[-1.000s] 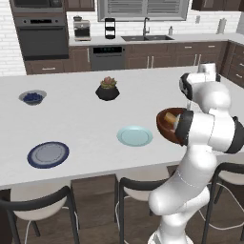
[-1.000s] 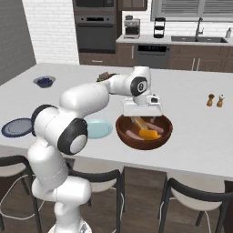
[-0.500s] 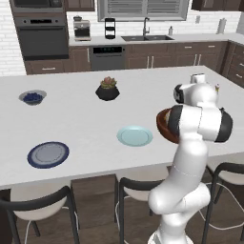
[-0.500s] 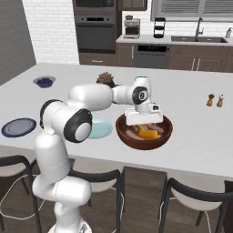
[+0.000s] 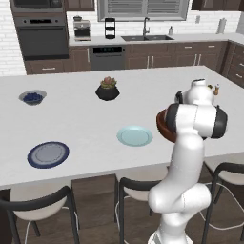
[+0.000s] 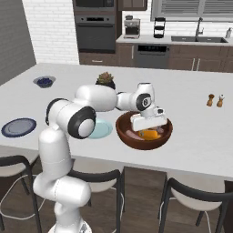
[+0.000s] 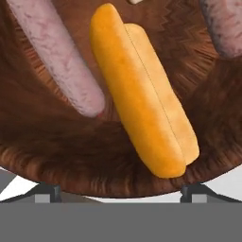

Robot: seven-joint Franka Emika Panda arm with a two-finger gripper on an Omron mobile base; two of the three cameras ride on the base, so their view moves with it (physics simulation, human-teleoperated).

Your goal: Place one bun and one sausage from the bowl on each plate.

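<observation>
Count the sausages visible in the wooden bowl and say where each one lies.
2. One sausage lies left of the bun in the hand view; another sausage sits at the upper right, cut off by the frame. More may be hidden in the bowl.

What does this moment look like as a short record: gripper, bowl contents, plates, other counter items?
gripper: lowered into the bowl, fingertips wide apart, holding nothing
bowl contents: bun under the hand, a sausage beside it, a second sausage at the edge of the hand view
teal plate: bare, next to the bowl
navy-rimmed plate: bare, farther along the counter
other items: plant pot, berry bowl, two shakers
</observation>
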